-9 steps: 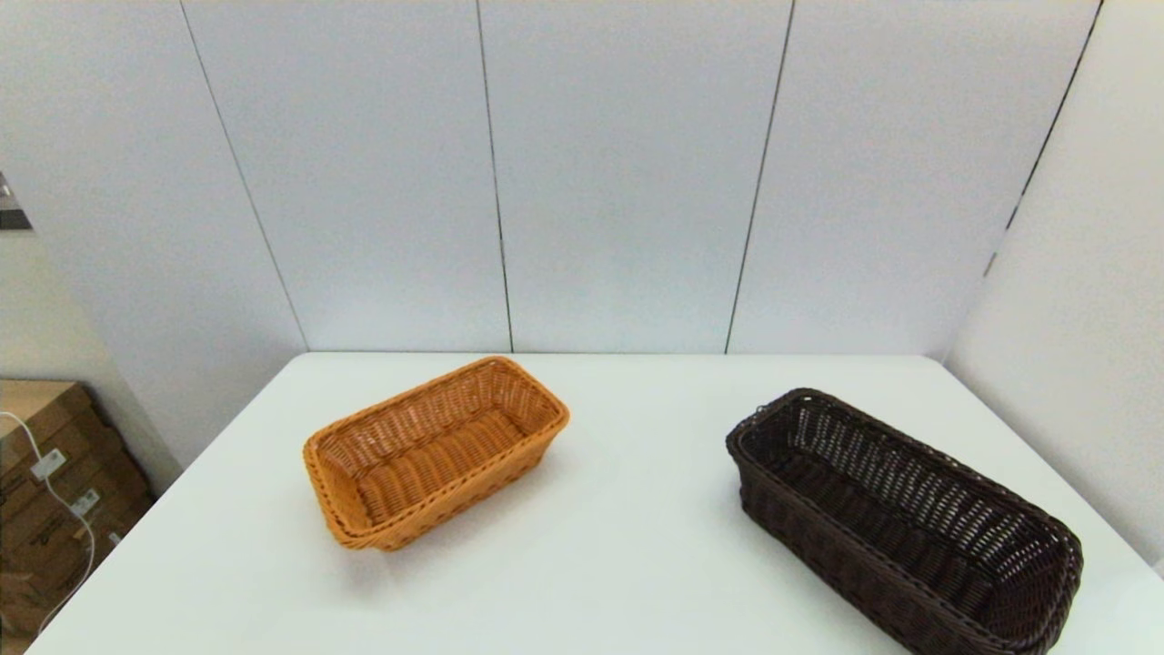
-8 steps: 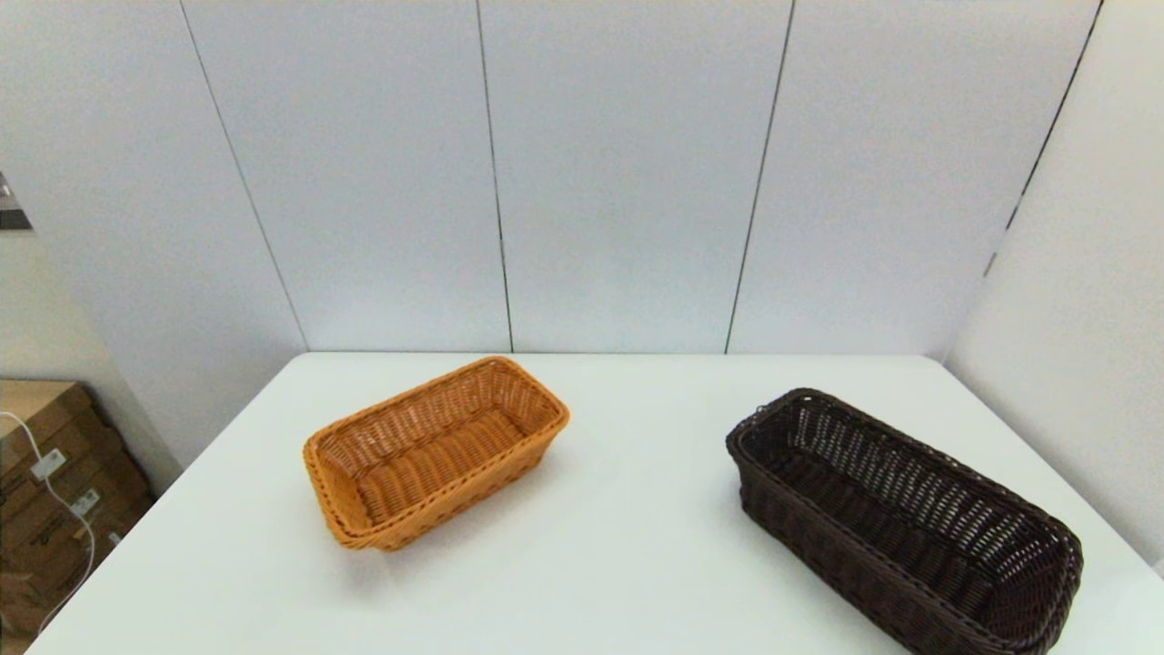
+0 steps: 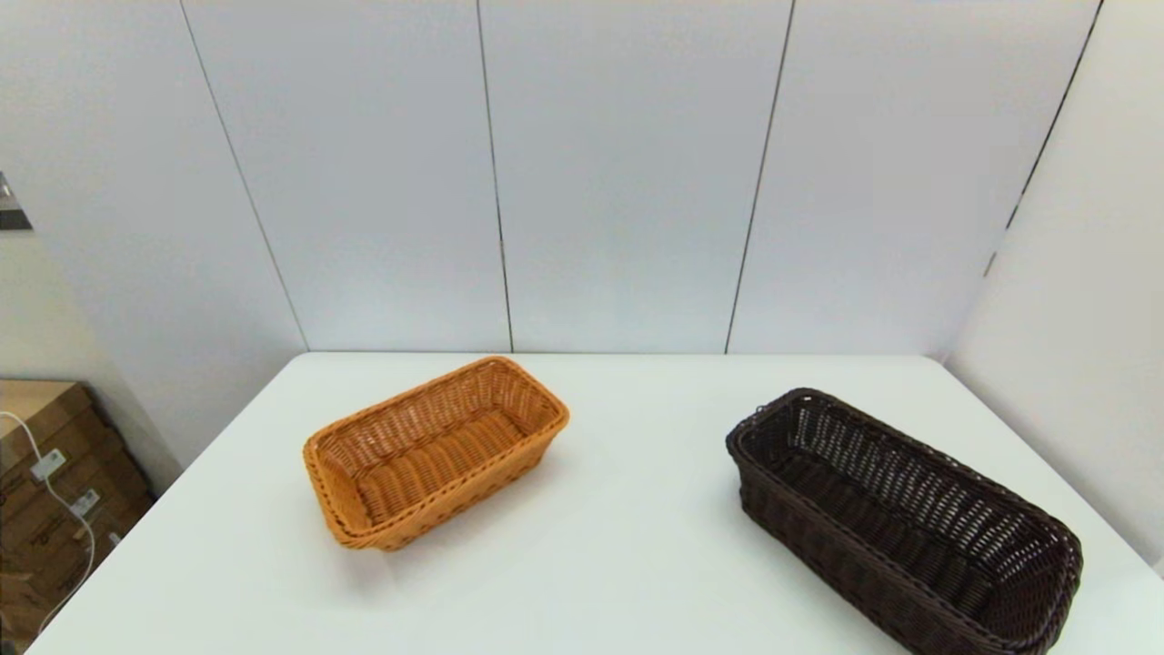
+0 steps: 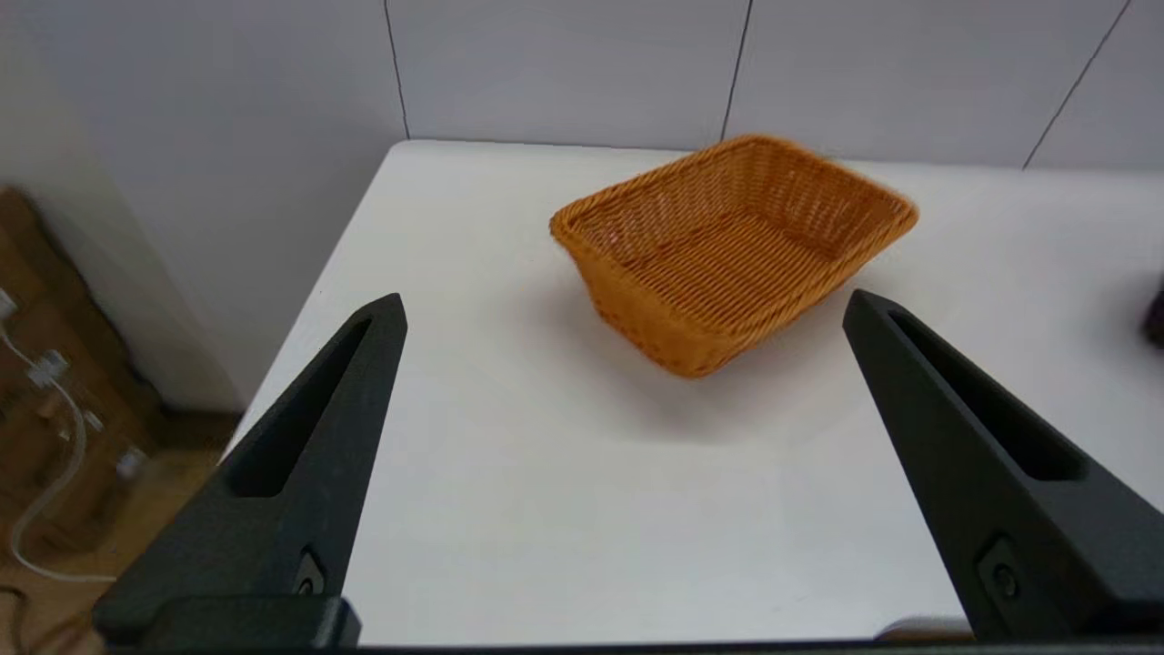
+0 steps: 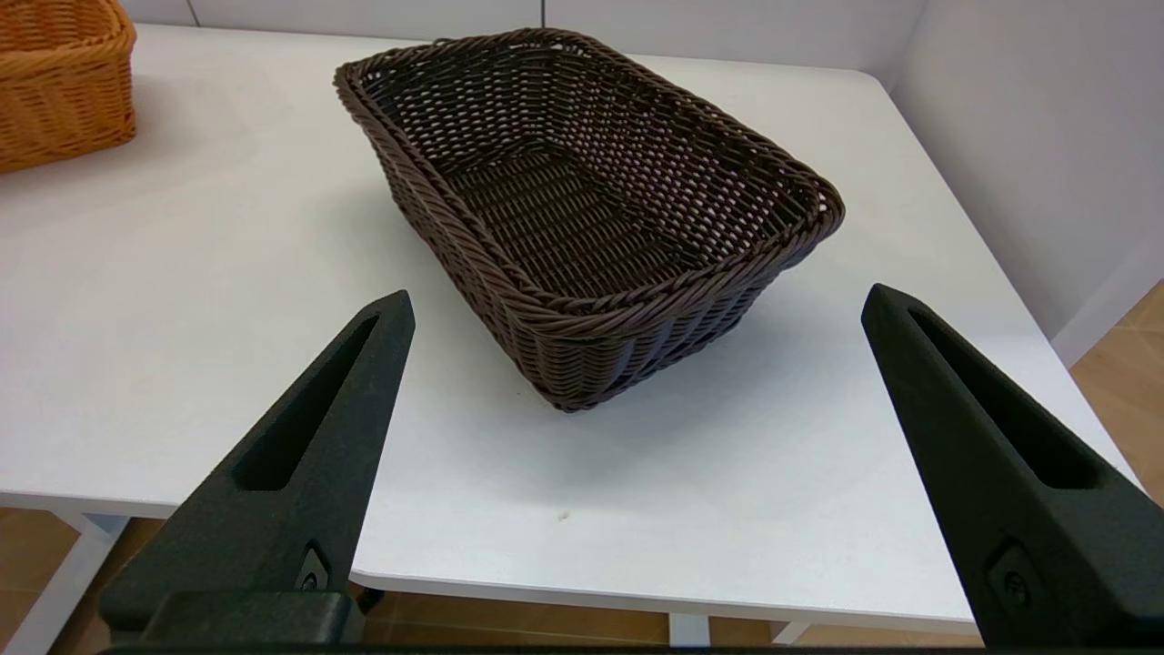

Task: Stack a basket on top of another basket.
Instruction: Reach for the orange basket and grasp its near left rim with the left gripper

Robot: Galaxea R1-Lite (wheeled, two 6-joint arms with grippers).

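Orange-tan basket (image 4: 733, 250): upright on white bench (image 4: 546, 491), empty. Left gripper (image 4: 623, 314): fingers (image 4: 309, 473) spread wide, short of the basket, holding nothing.

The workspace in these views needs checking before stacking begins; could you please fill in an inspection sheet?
Surface: white table, baskets apart on it.
Job's things: dark brown rectangular woven wicker basket upright on the robot's right; orange-tan rectangular woven wicker basket upright on its left; neither holds anything, not yet stacked.
Clutter: nothing seen.
Grippers: left hand open, back from the orange-tan basket; right hand open, near the table's front edge facing the dark basket.
Cables: white cable by the boxes.
Surroundings: cardboard boxes on the floor left; grey wall panels.
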